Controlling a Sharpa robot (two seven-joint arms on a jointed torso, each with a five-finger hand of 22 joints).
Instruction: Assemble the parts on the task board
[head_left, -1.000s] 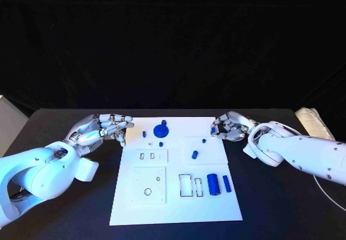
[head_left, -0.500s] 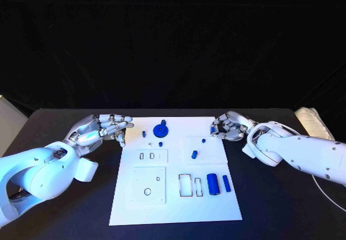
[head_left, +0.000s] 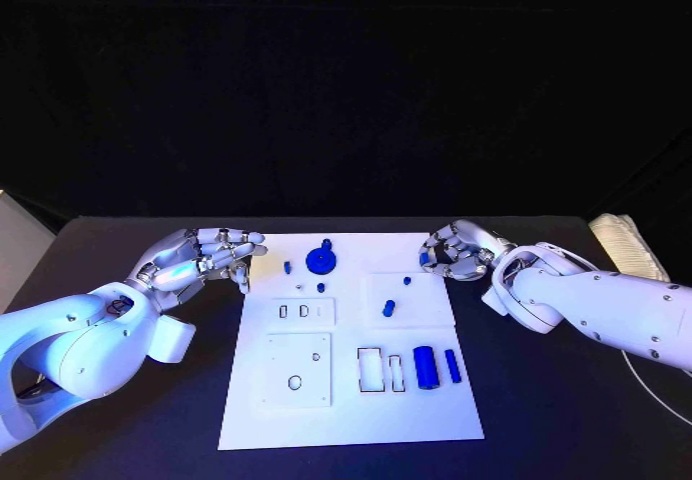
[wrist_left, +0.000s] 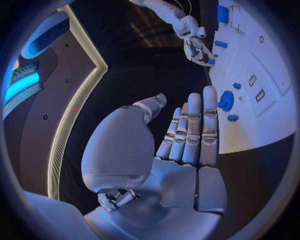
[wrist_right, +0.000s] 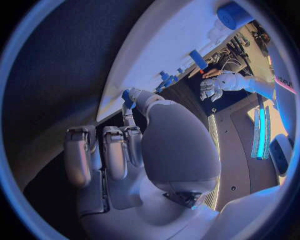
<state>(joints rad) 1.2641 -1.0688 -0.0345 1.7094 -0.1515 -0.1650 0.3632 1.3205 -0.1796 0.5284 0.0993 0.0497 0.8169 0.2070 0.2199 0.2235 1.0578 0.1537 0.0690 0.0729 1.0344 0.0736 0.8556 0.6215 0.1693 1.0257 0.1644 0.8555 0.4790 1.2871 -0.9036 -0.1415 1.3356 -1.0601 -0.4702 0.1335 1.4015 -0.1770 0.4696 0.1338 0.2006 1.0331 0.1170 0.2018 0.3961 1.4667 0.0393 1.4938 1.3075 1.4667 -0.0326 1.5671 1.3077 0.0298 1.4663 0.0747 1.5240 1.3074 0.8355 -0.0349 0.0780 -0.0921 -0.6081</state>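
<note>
1. Our left hand (head_left: 206, 257) hovers just beside the task board (head_left: 351, 420)'s far left edge, fingers straight and close together, thumb apart, holding nothing.
2. Our right hand (head_left: 463, 252) sits at the board's far right edge, fingers curled in; a small blue part (wrist_right: 128, 98) is pinched at the thumb tip in the right wrist view.
3. On the board's near half we see a blue cylinder (head_left: 426, 367) beside a slim blue bar (head_left: 453, 366).
4. Farther back stands the blue gear (head_left: 323, 262), between both hands.
5. We read no writing anywhere.
</note>
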